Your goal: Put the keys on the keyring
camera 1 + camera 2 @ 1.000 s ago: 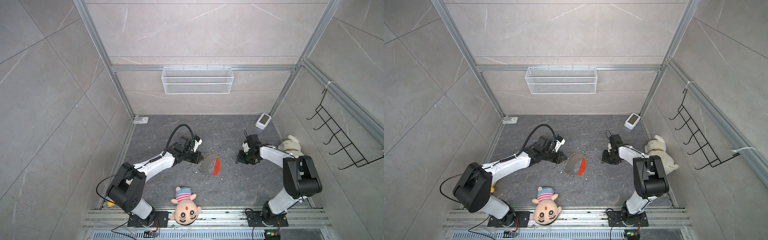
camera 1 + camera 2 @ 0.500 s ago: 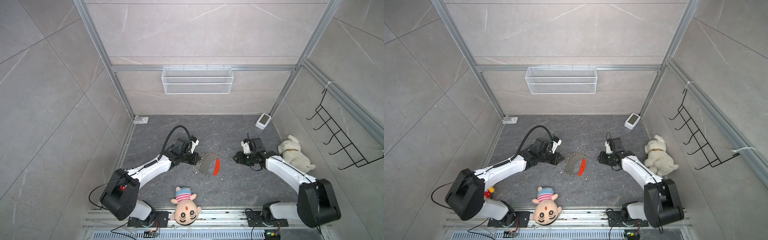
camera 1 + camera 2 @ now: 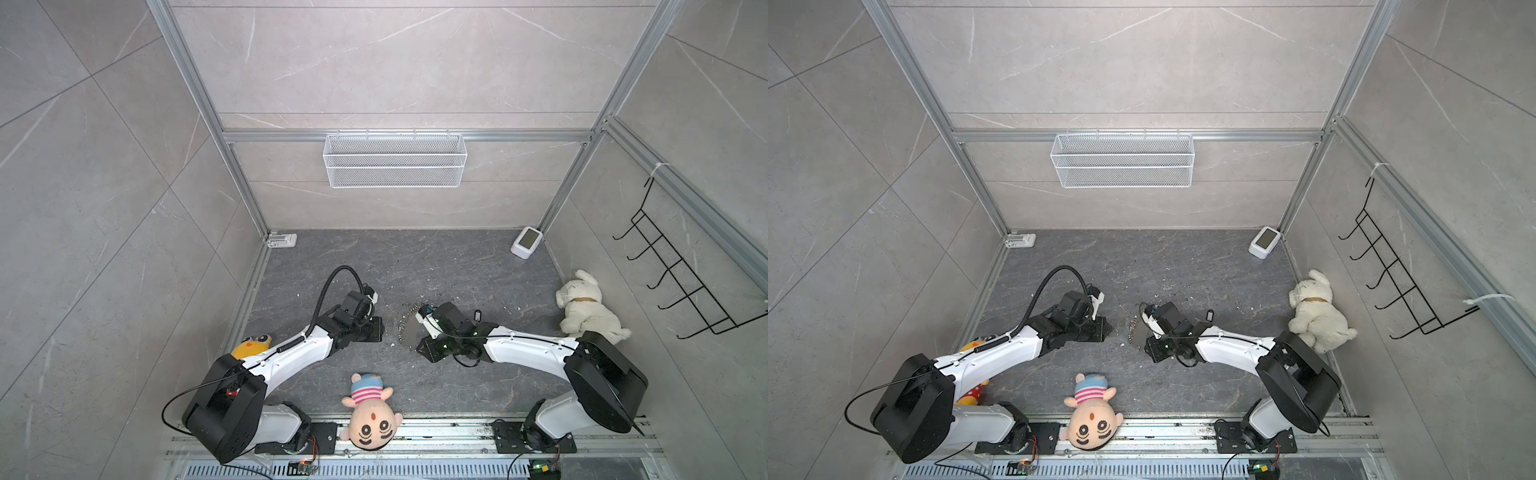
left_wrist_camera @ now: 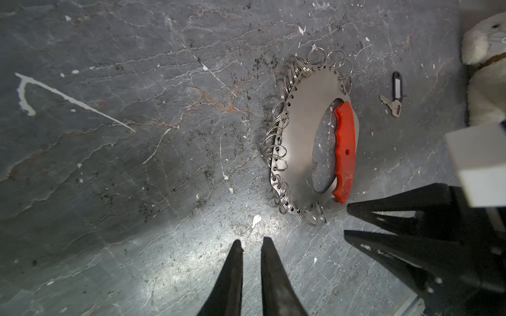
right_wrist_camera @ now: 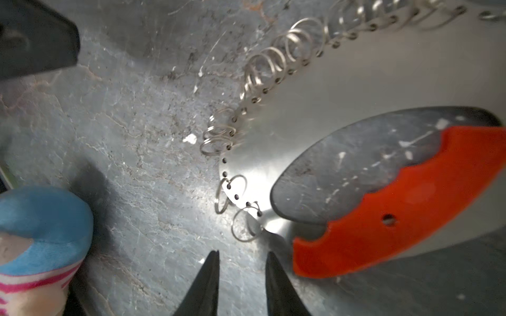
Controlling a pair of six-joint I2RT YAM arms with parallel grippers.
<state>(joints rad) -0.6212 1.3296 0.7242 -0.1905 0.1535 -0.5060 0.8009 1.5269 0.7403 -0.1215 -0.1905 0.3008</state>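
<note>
The keyring [image 4: 299, 131] is a flat oval metal plate with a red segment [image 4: 345, 149] and several small silver rings along its edge. It lies on the dark floor, and in both top views my right arm covers part of the keyring [image 3: 409, 330] [image 3: 1137, 330]. The keys [image 4: 394, 94] [image 3: 477, 314] [image 3: 1209, 315], a black tag with a short metal blade, lie loose beyond it. My right gripper [image 5: 243, 252] [image 4: 347, 221] [image 3: 419, 347] is open and empty at the ring's red end. My left gripper [image 4: 252, 241] [image 3: 380, 328] stands a short way off, jaws slightly apart and empty.
A striped-cap doll [image 3: 370, 411] [image 5: 41, 232] lies at the front rail and a white plush dog [image 3: 586, 307] by the right wall. A yellow plush [image 3: 251, 345] is under my left arm. A white device [image 3: 525, 243] sits in the back corner. A white bent floor mark lies far off.
My right arm has swung left from the keys' spot to the keyring's red end, and its jaws have opened. My left gripper has drawn back a little from the keyring.
</note>
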